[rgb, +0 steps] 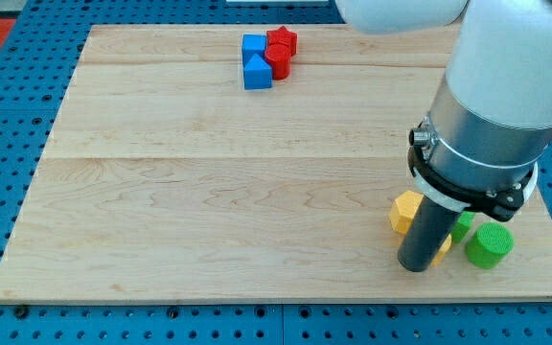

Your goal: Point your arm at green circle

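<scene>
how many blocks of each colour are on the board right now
blue: 2, a blue cube and a blue triangular block
red: 2, a red star and a red round block
yellow: 2 visible, a yellow hexagon and a yellow block partly behind my tip
green: 2, a green circle and a green block mostly hidden
total: 8 visible
</scene>
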